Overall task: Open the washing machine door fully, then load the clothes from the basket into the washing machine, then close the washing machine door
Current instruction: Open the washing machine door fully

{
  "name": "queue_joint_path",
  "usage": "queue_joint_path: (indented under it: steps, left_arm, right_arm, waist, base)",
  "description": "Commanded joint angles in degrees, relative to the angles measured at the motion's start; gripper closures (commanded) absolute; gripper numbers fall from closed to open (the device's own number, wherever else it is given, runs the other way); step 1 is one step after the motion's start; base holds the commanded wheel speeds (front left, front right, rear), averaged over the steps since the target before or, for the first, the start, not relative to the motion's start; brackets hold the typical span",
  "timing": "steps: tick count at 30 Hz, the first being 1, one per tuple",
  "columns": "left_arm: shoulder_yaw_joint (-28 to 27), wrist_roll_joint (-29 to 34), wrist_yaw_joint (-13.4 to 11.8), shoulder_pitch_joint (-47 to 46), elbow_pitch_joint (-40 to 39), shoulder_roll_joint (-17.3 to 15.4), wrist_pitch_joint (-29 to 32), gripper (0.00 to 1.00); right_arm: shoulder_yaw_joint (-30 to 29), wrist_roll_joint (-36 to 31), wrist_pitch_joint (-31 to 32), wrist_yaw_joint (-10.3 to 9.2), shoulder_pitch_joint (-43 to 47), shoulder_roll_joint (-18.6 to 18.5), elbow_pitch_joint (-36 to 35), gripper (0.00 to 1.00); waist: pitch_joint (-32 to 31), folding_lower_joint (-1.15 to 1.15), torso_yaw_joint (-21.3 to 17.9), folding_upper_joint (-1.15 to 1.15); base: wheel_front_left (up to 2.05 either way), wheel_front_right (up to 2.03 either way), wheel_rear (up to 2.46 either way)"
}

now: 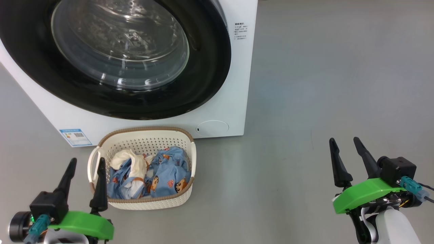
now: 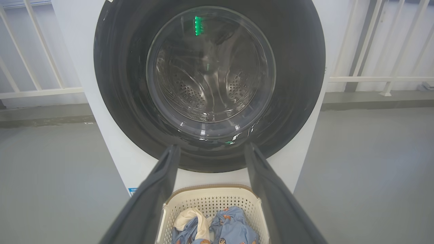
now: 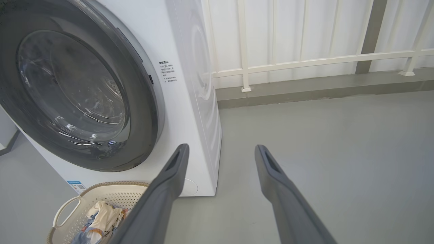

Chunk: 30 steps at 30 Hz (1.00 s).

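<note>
**Desk:** What do our fingers hold, out on the laundry floor?

**Field:** Nothing. Our left gripper [image 1: 87, 162] has both dark fingers spread wide and empty. Our right gripper [image 1: 343, 139] is just as parted, over bare grey floor [image 1: 322, 84].

**Desk:** And just past the tips?

**Field:** The basket [image 1: 152, 203] sits close ahead of our left fingers and slightly to their right. We see no contact with it. The clothes [image 1: 166, 173] are heaped inside, blue cartoon print tangled with a cream piece. From our right fingers the basket is well apart, off to their left.

**Desk:** Further out?

**Field:** Behind the basket stands the washing machine [image 1: 237, 112], touching or nearly so. Straight ahead of our left fingers is the washing machine door [image 2: 291, 84]. Its glossy black rim stands out from the white front at the right, and the steel drum [image 2: 190, 91] shows through the glass bowl. We read the door as slightly ajar. Beyond our right fingers there is only floor, then a white railing [image 3: 305, 62].

**Desk:** So where does the job stand?

**Field:** At the very start, we judge. The door is only ajar, every garment we can see is in the basket, and we make out nothing in the drum. All three steps are left: swing the door fully open, carry the clothes across, shut it again.
</note>
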<state>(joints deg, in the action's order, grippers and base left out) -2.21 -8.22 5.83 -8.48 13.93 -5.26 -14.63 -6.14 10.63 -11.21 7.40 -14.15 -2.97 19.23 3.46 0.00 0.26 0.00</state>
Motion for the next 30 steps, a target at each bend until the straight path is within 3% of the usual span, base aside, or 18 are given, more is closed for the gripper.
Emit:
queue_joint_path:
  steps: [1,7,19,27,28,29,30]
  left_arm:
    - [-2.04,0.04,0.1,-2.05,-1.56,-0.9,-0.37,0.0]
    - [-2.01,0.5,0.33,-2.47,-1.83,-0.64,-0.37,0.0]
    - [-1.17,0.47,0.89,-4.28,-1.72,0.2,-0.37,0.0]
    - [0.01,0.38,1.24,-6.58,-1.13,0.57,-0.37,0.0]
    - [0.25,0.4,1.28,-6.86,-1.07,0.58,-0.37,0.0]
    - [0.48,0.43,1.32,-7.1,-0.98,0.59,-0.37,0.0]
    - [0.68,0.42,1.36,-7.32,-0.93,0.61,-0.37,0.0]
  right_arm:
    - [1.39,-0.27,-0.55,0.09,-2.27,0.09,-1.57,0.0]
    - [0.62,-0.65,-0.86,0.09,-5.16,0.09,-2.43,0.0]
    - [-5.39,11.94,0.48,0.09,-26.0,-0.02,-3.39,0.0]
    - [-11.55,24.32,4.24,0.09,-41.08,0.07,0.87,0.0]
    - [-12.44,26.5,4.81,0.09,-42.56,0.07,2.24,0.12]
    - [-13.7,29.15,5.24,0.09,-44.0,0.08,3.98,0.58]
    - [-14.82,31.39,5.63,0.09,-45.33,0.08,5.8,0.91]
  waist:
    - [0.26,0.0,0.08,0.0]
    - [1.61,0.0,0.54,0.0]
    - [5.33,0.0,2.52,0.0]
    - [7.99,0.0,4.63,0.0]
    - [8.3,0.0,4.92,0.0]
    - [8.58,0.0,5.2,0.0]
    - [8.89,0.0,5.45,0.0]
  base:
    - [0.0,0.0,0.0]
    - [0.0,0.0,0.0]
    - [0.0,0.0,0.0]
    - [0.0,0.0,0.0]
    - [0.0,0.0,0.0]
    - [0.0,0.0,0.0]
    - [0.0,0.0,0.0]
